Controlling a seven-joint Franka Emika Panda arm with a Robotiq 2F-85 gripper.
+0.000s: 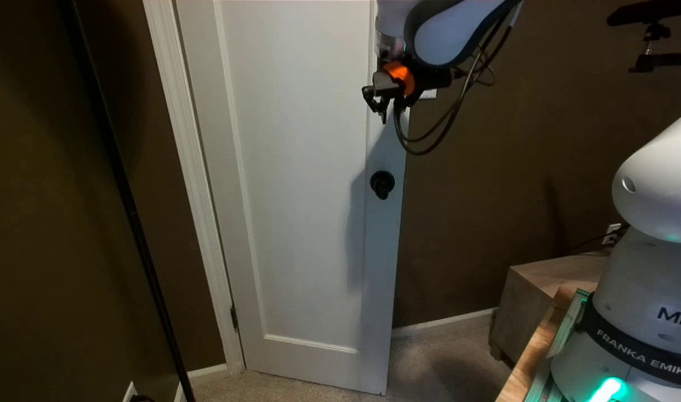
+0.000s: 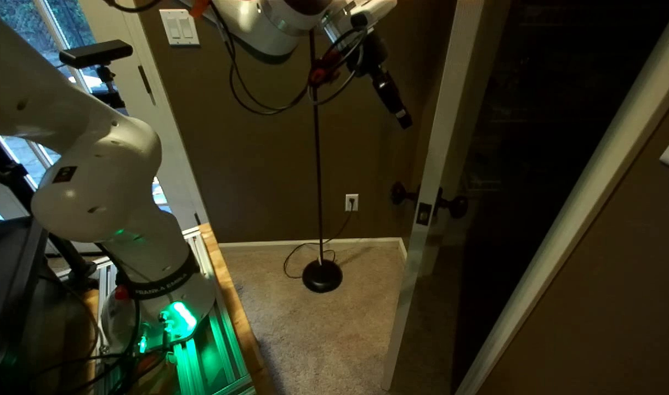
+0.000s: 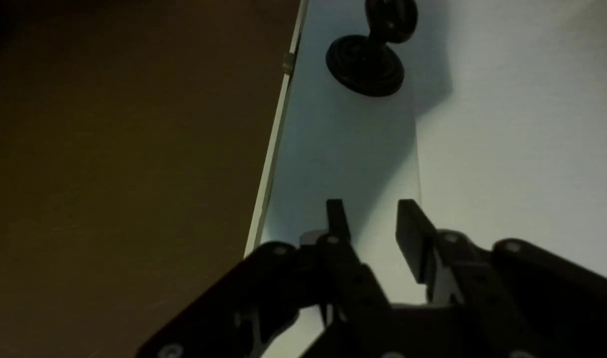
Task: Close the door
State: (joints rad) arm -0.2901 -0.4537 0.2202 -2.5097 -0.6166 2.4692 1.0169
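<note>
Door [image 1: 301,184] standing open, left of robot base [image 1: 636,324] in an exterior view, dark doorway [image 2: 537,109] showing between it and frame [image 2: 592,192]! Closing not done; sizeable swing left, I'd judge. Knob [image 1: 382,185] ungripped. Claw [image 3: 369,214] above it, narrowly parted, holding nothing, seemingly just short of door. Well placed, perhaps; shove toward frame likely next.

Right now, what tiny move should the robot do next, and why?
Probably ease the gripper toward the door, above the knob: the door stands open from its frame, and an exterior view shows a gap between gripper and door, so it can't push yet.
</note>
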